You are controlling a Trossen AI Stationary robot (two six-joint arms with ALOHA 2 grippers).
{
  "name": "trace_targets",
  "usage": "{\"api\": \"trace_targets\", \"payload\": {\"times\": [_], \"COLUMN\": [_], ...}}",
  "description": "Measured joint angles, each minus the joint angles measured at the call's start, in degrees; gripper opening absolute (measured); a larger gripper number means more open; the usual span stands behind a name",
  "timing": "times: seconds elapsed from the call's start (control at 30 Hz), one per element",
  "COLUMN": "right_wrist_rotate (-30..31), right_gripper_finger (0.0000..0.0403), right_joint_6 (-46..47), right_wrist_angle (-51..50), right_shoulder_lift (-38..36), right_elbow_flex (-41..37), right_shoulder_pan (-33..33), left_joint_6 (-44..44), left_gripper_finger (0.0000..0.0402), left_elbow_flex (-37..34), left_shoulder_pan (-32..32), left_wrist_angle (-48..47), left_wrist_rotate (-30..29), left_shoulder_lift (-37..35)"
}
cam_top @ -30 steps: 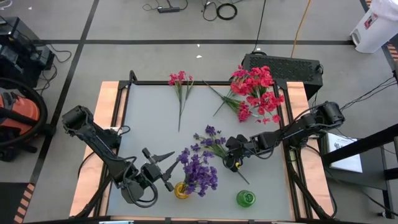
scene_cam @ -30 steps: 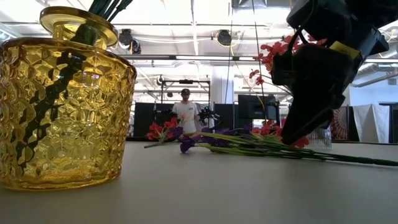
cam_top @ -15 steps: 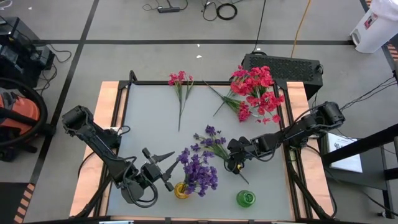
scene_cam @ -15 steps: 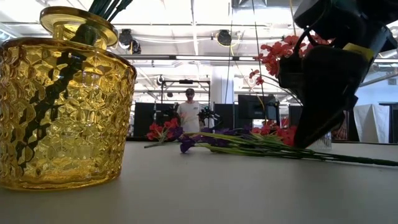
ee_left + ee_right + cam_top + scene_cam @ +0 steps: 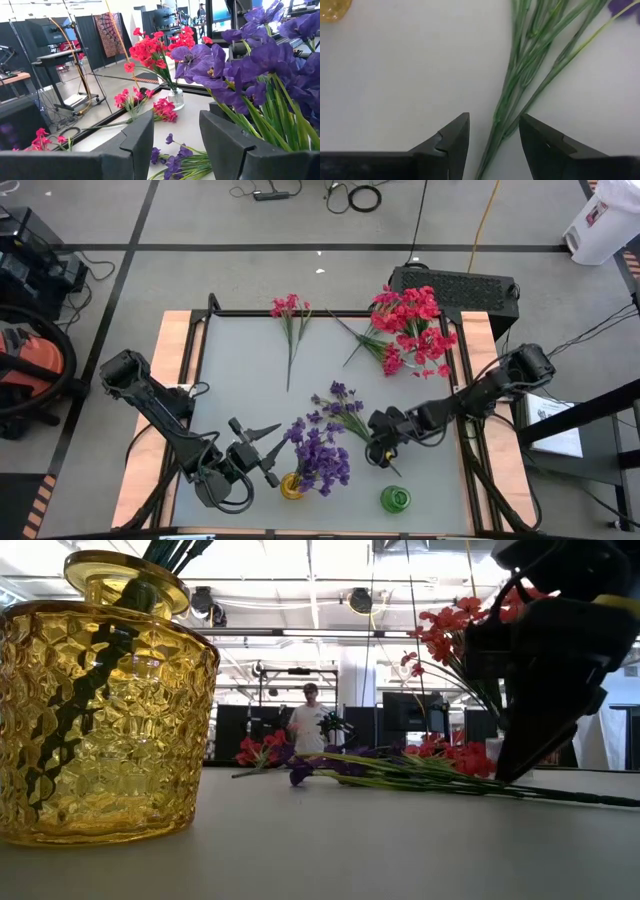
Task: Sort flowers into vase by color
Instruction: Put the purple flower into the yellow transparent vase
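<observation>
- The right gripper hangs low over the grey table near its front, fingers parted to a moderate gap and gripping nothing; the green stem end of the loose purple sprig lies on the tabletop directly under that gap.
- That sprig lies flat with its long axis on a diagonal: blossoms toward the table's middle, stem running toward the front right, where it ends near the green vase.
- The left gripper waits at the front left, jaws partly open and empty, just beside the yellow vase, which holds a bunch of purple flowers standing upright.
- A pink sprig lies at the far edge, blossoms away from the arms and stem pointing toward the front.
- Red flowers stand in a clear vase at the far right, with further red sprigs lying beside it.
- A person stands in the room beyond.
</observation>
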Motion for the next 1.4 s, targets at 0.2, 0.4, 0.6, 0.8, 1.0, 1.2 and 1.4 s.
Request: {"api": "trace_targets", "payload": {"times": [0.2,0.4,0.6,0.8,1.0,1.2,1.4], "right_wrist_rotate": [0.0,0.6,0.7,0.3,0.6,0.3,0.2], "right_gripper_finger": [0.0165,0.0165,0.0165,0.0151,0.0092,0.0012,0.0003], "right_joint_6": [1.1,3.1,3.0,2.8,4.8,4.7,3.3], "right_wrist_angle": [-0.1,0.1,1.3,0.8,0.3,0.3,0.4], "right_shoulder_lift": [0.2,3.2,5.2,4.7,4.7,4.8,4.8], "right_elbow_flex": [0.0,0.3,0.3,0.2,0.1,0.1,0.0], "right_shoulder_pan": [1.4,1.9,1.9,1.8,1.8,1.7,1.6], "left_joint_6": [-0.5,-1.5,-1.5,-1.5,-1.5,-1.5,-1.5], "left_gripper_finger": [0.0167,0.0167,0.0167,0.0167,0.0167,0.0167,0.0167], "left_elbow_flex": [0.0,0.0,0.0,0.0,0.0,0.0,0.0], "left_shoulder_pan": [0.0,0.0,0.0,0.0,0.0,0.0,0.0], "left_wrist_angle": [0.1,0.2,0.2,0.2,0.2,0.2,0.2], "left_wrist_rotate": [0.0,2.4,3.8,3.9,3.9,4.0,4.6], "left_shoulder_lift": [0.0,0.0,0.0,0.0,0.0,0.0,0.0]}}
